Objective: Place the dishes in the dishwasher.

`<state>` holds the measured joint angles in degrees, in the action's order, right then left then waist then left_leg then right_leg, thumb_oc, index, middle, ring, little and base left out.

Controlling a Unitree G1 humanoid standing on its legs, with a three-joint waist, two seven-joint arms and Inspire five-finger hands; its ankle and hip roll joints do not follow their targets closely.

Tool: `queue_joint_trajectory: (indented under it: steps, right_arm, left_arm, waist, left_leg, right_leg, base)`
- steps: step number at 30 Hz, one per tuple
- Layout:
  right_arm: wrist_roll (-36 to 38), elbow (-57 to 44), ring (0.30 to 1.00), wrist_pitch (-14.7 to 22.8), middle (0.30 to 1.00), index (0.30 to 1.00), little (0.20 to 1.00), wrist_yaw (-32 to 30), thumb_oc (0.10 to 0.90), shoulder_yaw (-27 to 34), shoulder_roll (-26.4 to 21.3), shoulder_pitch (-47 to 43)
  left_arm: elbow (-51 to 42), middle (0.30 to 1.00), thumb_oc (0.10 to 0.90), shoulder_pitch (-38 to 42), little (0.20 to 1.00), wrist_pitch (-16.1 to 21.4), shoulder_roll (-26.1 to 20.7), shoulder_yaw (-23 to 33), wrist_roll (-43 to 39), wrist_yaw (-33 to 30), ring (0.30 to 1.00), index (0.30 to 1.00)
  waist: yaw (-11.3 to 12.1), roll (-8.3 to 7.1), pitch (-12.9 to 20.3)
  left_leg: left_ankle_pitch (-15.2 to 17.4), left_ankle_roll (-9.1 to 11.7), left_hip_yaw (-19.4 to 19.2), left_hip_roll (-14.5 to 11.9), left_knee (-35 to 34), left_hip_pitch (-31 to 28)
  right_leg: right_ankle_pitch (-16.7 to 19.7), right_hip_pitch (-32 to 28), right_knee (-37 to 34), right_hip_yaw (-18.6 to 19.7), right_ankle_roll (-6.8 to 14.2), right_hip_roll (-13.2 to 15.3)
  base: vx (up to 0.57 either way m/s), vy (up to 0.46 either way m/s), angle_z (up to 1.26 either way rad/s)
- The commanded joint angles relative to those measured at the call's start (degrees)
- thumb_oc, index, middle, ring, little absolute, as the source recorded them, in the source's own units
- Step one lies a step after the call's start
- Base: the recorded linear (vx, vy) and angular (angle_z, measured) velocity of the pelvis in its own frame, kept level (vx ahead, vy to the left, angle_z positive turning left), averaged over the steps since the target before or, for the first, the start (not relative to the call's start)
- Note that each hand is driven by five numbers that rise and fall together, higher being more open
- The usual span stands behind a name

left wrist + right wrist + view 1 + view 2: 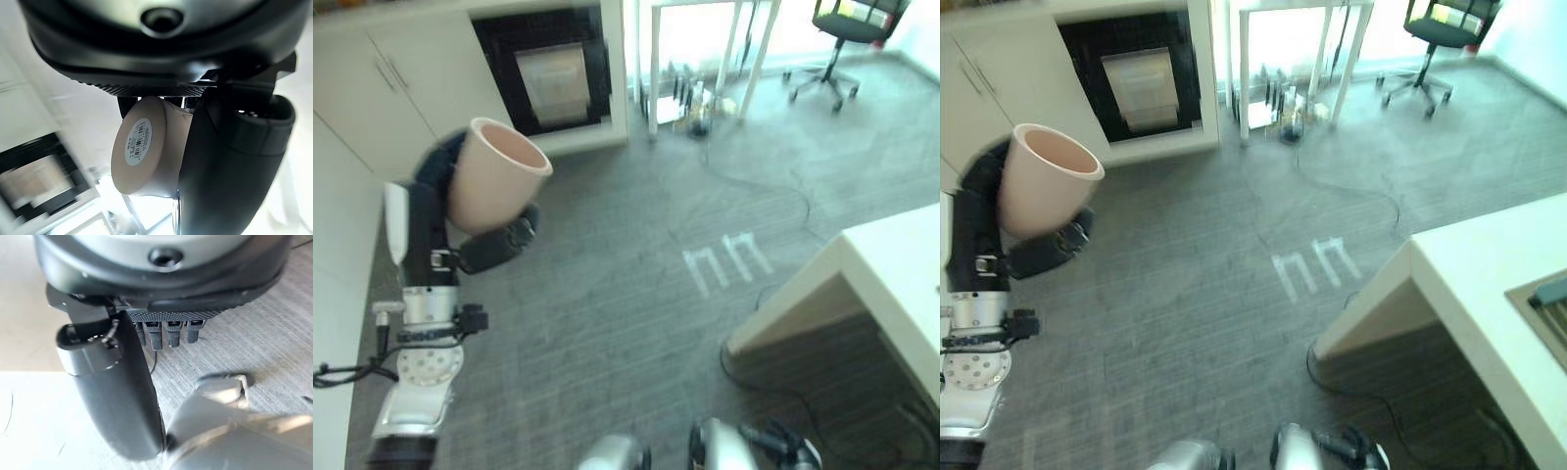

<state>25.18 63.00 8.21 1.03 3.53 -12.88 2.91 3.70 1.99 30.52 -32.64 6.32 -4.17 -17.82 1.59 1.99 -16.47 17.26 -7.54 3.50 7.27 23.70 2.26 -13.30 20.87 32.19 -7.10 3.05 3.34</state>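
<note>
My left hand (495,245) is raised at the left and shut on a beige-pink cup (495,174), which tilts with its open mouth up and to the right. In the left wrist view the cup's base (139,147) carries a round label, and my thumb (230,161) lies along its side. Beyond the cup, a dark appliance opening (553,70) with a light panel inside sits in the white cabinets at the far left. In the right wrist view my right hand (117,391) hangs above the grey floor, fingers relaxed and holding nothing.
A white table (901,264) with a tray on it juts in from the right. A white counter edge (333,294) runs along the left. A white table's legs (705,59) and an office chair (842,39) stand at the far side. A thin cable (773,186) trails over the carpet.
</note>
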Motion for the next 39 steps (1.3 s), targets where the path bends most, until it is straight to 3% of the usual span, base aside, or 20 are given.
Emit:
queue_joint_trajectory:
  steps: [1,5,6,10,12,14,15,16,21,24,27,29,31,33,34,35,39]
  right_arm:
    - [0.2,3.8,0.900,0.7,0.900,0.900,0.900,0.9,0.800,-0.8,-2.6,0.7]
    - [1.0,3.9,0.900,0.2,0.900,0.900,0.900,-0.3,0.800,-1.4,-3.5,-0.6]
    - [2.1,3.1,0.900,0.1,0.900,0.900,0.900,-0.4,0.800,-1.4,-3.8,-0.9]
    - [0.5,2.8,0.900,0.6,0.900,0.900,0.900,-0.3,0.800,-1.2,-4.7,-1.0]
    - [1.5,4.1,0.900,1.0,0.900,0.900,0.900,-0.3,0.800,-0.2,-5.1,-0.9]
    - [2.0,4.4,0.900,1.0,0.900,0.900,0.900,-0.6,0.800,0.2,-5.6,-0.9]
    - [2.0,4.6,0.900,1.1,0.900,0.900,0.900,-0.9,0.800,0.5,-5.7,-0.8]
    - [2.1,5.1,0.900,1.1,0.900,0.900,0.900,-1.4,0.800,1.0,-5.5,-0.7]
    - [3.1,6.3,0.900,1.9,0.900,0.900,0.900,0.0,0.800,1.0,-3.9,0.9]
    - [2.1,6.7,0.900,2.4,0.900,0.900,0.900,1.5,0.800,0.0,-3.1,1.3]
    - [3.2,5.4,0.900,0.9,0.900,0.900,0.900,3.2,0.800,-0.6,-2.1,1.7]
    - [4.0,3.4,0.900,0.4,0.900,0.900,0.900,4.5,0.800,-1.1,-1.8,2.0]
    - [4.2,3.6,0.900,1.2,0.900,0.900,0.900,6.0,0.800,-1.4,-2.2,1.9]
    - [3.9,4.1,0.900,1.2,0.900,0.900,0.900,6.7,0.800,-1.6,-2.6,1.3]
    - [3.5,4.7,0.900,1.2,0.900,0.900,0.900,7.1,0.800,-1.4,-2.8,1.0]
    - [3.5,5.2,0.900,1.0,0.900,0.900,0.900,7.4,0.800,-1.1,-3.0,1.1]
    - [3.1,6.5,0.900,1.0,0.900,0.900,0.900,7.2,0.800,-1.2,-3.3,1.1]
  left_arm:
    - [-7.4,0.300,0.400,7.0,0.300,5.5,-2.8,0.7,-0.2,0.2,0.300,0.300]
    - [-8.1,0.300,0.400,6.8,0.300,7.4,-0.4,-1.8,0.3,0.4,0.300,0.300]
    - [-9.4,0.300,0.400,7.1,0.300,8.0,0.3,-2.1,0.1,0.5,0.300,0.300]
    - [-10.2,0.300,0.400,7.9,0.300,8.1,0.9,-1.7,-1.1,0.3,0.300,0.300]
    - [-9.8,0.300,0.400,9.5,0.300,8.2,1.0,-2.2,-2.5,1.8,0.300,0.300]
    - [-10.1,0.300,0.400,10.6,0.300,8.2,1.2,-3.4,-2.3,1.6,0.300,0.300]
    - [-9.8,0.300,0.400,11.2,0.300,8.2,1.5,-4.0,-1.8,1.2,0.300,0.300]
    - [-8.8,0.300,0.400,12.0,0.300,8.9,2.8,-4.6,-1.0,1.6,0.300,0.300]
    - [-7.5,0.300,0.400,10.7,0.300,10.0,2.9,-4.5,0.3,0.6,0.300,0.300]
    - [-8.8,0.300,0.400,9.5,0.300,8.9,2.0,-4.1,0.4,0.7,0.300,0.300]
    - [-10.0,0.300,0.400,9.7,0.300,7.7,1.3,-4.4,0.4,1.2,0.300,0.300]
    - [-10.5,0.300,0.400,10.5,0.300,6.3,0.7,-4.7,0.0,0.9,0.300,0.300]
    - [-9.6,0.300,0.400,11.2,0.300,6.5,0.1,-4.6,-0.8,1.1,0.300,0.300]
    - [-9.2,0.300,0.400,12.6,0.300,5.7,-1.0,-4.7,-1.0,0.7,0.300,0.300]
    - [-9.0,0.300,0.400,13.2,0.300,5.3,-1.5,-4.9,-0.9,0.3,0.300,0.300]
    - [-8.7,0.300,0.400,13.5,0.300,5.4,-1.5,-4.8,-0.7,0.0,0.300,0.300]
    - [-9.9,0.300,0.400,11.7,0.300,6.2,-0.2,-4.9,1.4,-3.6,0.300,0.300]
  waist:
    - [-3.4,2.78,1.6]
    - [-2.5,1.01,1.4]
    - [-1.7,-0.15,0.7]
    - [-1.8,-0.12,1.1]
    - [-2.2,-0.32,2.0]
    - [-3.0,0.86,1.5]
    - [-3.1,0.62,1.1]
    - [-3.3,0.24,1.3]
    - [-3.9,2.12,3.7]
    - [-3.5,2.03,4.2]
    - [-3.9,2.84,3.6]
    - [-4.2,2.95,1.6]
    - [-4.9,2.81,1.0]
    - [-5.7,2.27,0.4]
    - [-5.8,2.11,0.2]
    - [-5.9,2.15,0.2]
    - [-5.6,1.43,2.0]
  left_leg:
    - [4.0,-0.3,-0.6,-1.7,-6.5,-3.1]
    - [2.0,1.0,-2.7,-2.3,-6.5,-6.4]
    - [-0.6,2.2,-3.6,-2.1,-4.8,-6.2]
    - [-2.9,4.3,-5.2,-2.5,2.1,-3.1]
    - [-2.4,4.3,-7.0,-3.8,-5.7,-3.6]
    - [-3.7,6.7,-8.6,-6.2,-6.5,0.1]
    - [-5.7,7.6,-9.7,-6.5,-6.5,2.1]
    - [-5.0,7.4,-11.6,-7.2,-6.5,2.6]
    - [-1.5,6.7,-9.4,-7.8,-6.5,2.1]
    - [0.2,5.0,-9.4,-7.0,-6.5,1.0]
    - [1.4,2.3,-8.6,-6.5,-6.5,-0.2]
    - [1.8,-0.1,-7.9,-4.5,-6.5,-1.3]
    - [2.6,0.2,-7.8,-4.2,-6.5,-2.2]
    - [4.3,0.7,-7.8,-4.5,-6.5,-3.9]
    - [5.4,0.5,-7.9,-4.6,-6.5,-4.9]
    - [5.9,0.6,-7.8,-4.9,-6.5,-5.4]
    - [5.3,2.1,-6.4,-5.2,-6.5,-9.4]
  right_leg:
    - [6.4,-10.7,-15.0,-0.5,1.7,-2.9]
    - [1.7,-15.9,-15.0,0.0,-1.3,-2.4]
    - [0.9,-17.8,-15.0,0.2,-2.0,-1.5]
    - [-0.2,-19.4,-15.0,-0.2,-2.9,-1.5]
    - [-1.1,-19.5,-15.0,-1.7,-2.8,-0.7]
    - [-2.2,-20.1,-15.0,-3.2,-2.8,-1.0]
    - [-2.7,-20.7,-15.0,-3.2,-3.0,-0.4]
    - [-3.4,-21.2,-15.0,-3.9,-2.8,0.8]
    - [-2.9,-19.6,-15.0,-6.7,-1.5,1.1]
    - [-2.4,-19.7,-15.0,-6.4,-0.3,1.5]
    - [0.4,-21.9,-15.0,-5.8,0.3,0.4]
    - [4.0,-14.7,3.5,-6.7,1.7,2.2]
    - [4.7,-12.8,-1.7,-6.7,1.5,1.3]
    - [7.9,-11.3,-15.0,-5.8,2.6,0.3]
    - [9.9,-8.6,-15.0,-5.4,3.7,0.9]
    - [9.2,-8.4,-15.0,-4.7,3.3,0.6]
    - [4.7,-12.2,-15.0,-3.1,0.2,-1.4]
  base:
    - [0.25,-0.193,0.54]
    - [0.42,-0.282,0.66]
    - [0.25,-0.201,0.14]
    - [0.19,-0.075,0.05]
    - [0.12,0.067,0.22]
    - [0.03,0.131,0.47]
    - [0.04,0.165,0.54]
    - [0.04,0.190,0.30]
    - [0.02,0.212,-0.19]
    - [0.02,0.255,0.06]
    - [0.09,0.240,-0.02]
    - [0.17,0.190,0.22]
    - [0.26,-0.067,0.23]
    - [0.37,-0.288,0.46]
    - [0.42,-0.345,0.51]
    - [0.46,-0.353,0.21]
    - [0.48,-0.328,-0.16]
